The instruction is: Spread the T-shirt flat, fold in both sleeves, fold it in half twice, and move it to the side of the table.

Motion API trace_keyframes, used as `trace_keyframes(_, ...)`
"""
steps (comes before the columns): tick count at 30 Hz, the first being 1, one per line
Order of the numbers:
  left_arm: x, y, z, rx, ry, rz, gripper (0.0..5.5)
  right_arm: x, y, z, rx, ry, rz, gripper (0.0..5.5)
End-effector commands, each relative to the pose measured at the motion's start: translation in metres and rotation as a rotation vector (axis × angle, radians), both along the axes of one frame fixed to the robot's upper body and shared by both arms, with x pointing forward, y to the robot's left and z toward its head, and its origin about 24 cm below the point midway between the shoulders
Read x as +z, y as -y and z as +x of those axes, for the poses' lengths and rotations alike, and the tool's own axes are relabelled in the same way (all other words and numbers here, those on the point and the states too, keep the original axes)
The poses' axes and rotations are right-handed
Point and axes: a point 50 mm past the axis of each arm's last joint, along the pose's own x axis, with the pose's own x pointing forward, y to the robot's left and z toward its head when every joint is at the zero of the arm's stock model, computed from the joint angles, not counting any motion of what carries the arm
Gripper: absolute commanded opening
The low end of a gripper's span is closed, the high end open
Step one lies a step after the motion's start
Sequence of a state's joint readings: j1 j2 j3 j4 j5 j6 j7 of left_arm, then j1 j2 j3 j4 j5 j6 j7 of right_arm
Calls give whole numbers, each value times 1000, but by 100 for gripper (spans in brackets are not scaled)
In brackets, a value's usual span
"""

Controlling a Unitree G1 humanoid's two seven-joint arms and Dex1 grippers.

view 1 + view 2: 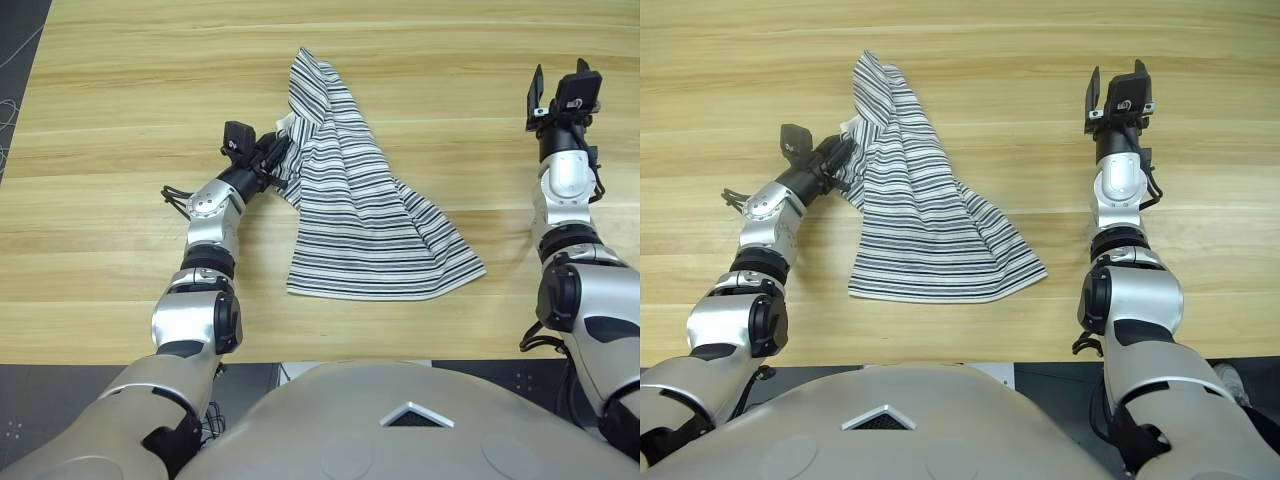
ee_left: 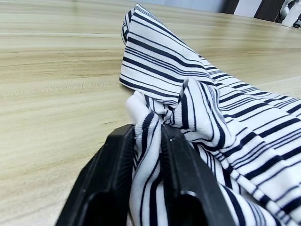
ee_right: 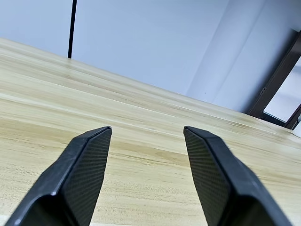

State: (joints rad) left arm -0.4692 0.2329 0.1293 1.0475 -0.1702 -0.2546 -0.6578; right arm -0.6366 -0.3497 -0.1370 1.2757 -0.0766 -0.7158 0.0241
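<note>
basically you're at step one: t-shirt [image 1: 350,210] lies crumpled mid-frame on the table [image 1: 120,90], left gripper [image 1: 272,155] pinching its edge, right gripper [image 1: 560,82] spread wide upper right. spreading, folds and the move are all left.

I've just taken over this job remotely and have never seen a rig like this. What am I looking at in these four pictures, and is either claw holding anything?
This is a humanoid robot with two arms, each ending in a two-fingered claw. The two wide pictures come from cameras in its head, looking down over the arms onto a wooden table. The other two come from a camera on each wrist, looking out past that arm's fingers. On the table lies a striped T-shirt, bunched and creased, not yet spread flat. The left claw is shut on a gathered edge of the shirt. The right claw is open, holds nothing, and sits well apart from the shirt on the robot's right.
</note>
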Motion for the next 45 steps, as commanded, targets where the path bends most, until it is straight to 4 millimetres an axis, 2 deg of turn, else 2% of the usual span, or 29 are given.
trace_keyframes(1,-16,6,-11,-22,-87,-14,35,4,-5,5,15,8,1,285)
trace_keyframes(4,-12,3,-8,6,-63,-25,13,4,-6,5,17,7,1,285)
trace_keyframes(7,5,-3,3,53,30,-52,13,4,-9,6,22,6,1,285)
trace_keyframes(9,23,-6,11,60,122,-81,13,4,-11,7,26,4,1,285)
trace_keyframes(11,50,-7,18,49,241,-115,13,3,-14,7,35,4,0,285)
trace_keyframes(13,68,-6,18,28,314,-148,13,3,-16,7,40,4,0,285)
trace_keyframes(18,96,10,-1,-94,400,-186,13,7,-25,10,83,32,39,285)
trace_keyframes(21,107,20,-15,-192,439,-196,13,14,-44,14,228,74,136,285)
trace_keyframes(23,117,30,-28,-308,489,-217,13,20,-56,14,314,117,142,285)
trace_keyframes(26,121,51,-59,-588,545,-204,13,29,-61,13,365,174,177,285)
trace_keyframes(28,116,63,-83,-767,536,-178,13,31,-63,13,417,161,220,285)
trace_keyframes(30,96,70,-105,-925,464,-100,13,25,-72,8,587,65,242,285)
trace_keyframes(32,74,71,-117,-1008,371,-7,13,23,-77,-2,756,-13,269,285)
trace_keyframes(36,34,66,-129,-1051,187,144,13,26,-84,-22,973,-146,259,285)
trace_keyframes(40,4,62,-137,-1029,68,257,13,20,-85,-47,1134,-315,45,285)
trace_keyframes(42,-8,59,-144,-1016,19,291,13,32,-83,-54,1192,-340,-6,285)
trace_keyframes(45,-10,56,-153,-995,4,269,13,52,-89,-71,1324,-388,-43,285)
